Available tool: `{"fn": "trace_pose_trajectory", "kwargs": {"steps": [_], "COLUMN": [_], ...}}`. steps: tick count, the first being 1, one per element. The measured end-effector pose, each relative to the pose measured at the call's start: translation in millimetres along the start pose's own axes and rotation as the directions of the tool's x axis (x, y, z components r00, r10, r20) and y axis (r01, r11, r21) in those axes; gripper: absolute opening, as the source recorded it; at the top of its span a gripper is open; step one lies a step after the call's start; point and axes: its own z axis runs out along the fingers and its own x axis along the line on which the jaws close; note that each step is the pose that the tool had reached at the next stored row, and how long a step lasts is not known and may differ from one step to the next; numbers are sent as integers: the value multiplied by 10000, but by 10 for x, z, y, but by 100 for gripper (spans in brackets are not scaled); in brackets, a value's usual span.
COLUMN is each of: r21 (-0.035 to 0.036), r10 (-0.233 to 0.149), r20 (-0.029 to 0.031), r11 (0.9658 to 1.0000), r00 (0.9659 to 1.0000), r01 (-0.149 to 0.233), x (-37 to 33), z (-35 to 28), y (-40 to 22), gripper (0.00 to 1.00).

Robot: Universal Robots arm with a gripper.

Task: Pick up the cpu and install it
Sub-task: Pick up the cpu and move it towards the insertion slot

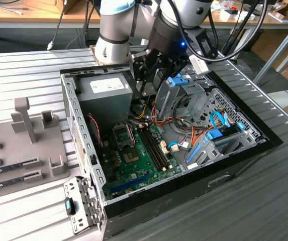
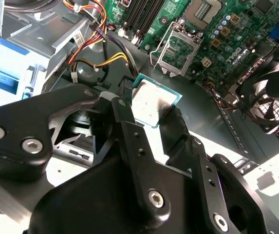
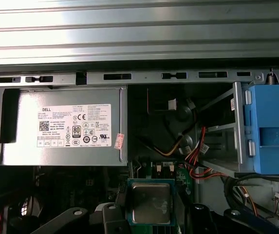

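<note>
One arm (image 1: 117, 27) leans over the open case (image 1: 71, 118), its hand (image 2: 149, 114) clamped on the cpu (image 2: 151, 99).

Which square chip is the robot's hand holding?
The cpu, the shiny silver square with a green edge, pinched in the hand. The dark square chip lies flat on the green board, away from the hand.
</note>
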Motion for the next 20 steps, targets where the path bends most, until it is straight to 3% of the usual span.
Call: {"fn": "trace_pose_trajectory", "kwargs": {"steps": [20], "r21": [8], "r10": [0], "r20": [0], "r11": [10000], "r00": [10000], "r01": [0], "x": [-2], "z": [4], "y": [-83], "gripper": [47]}}
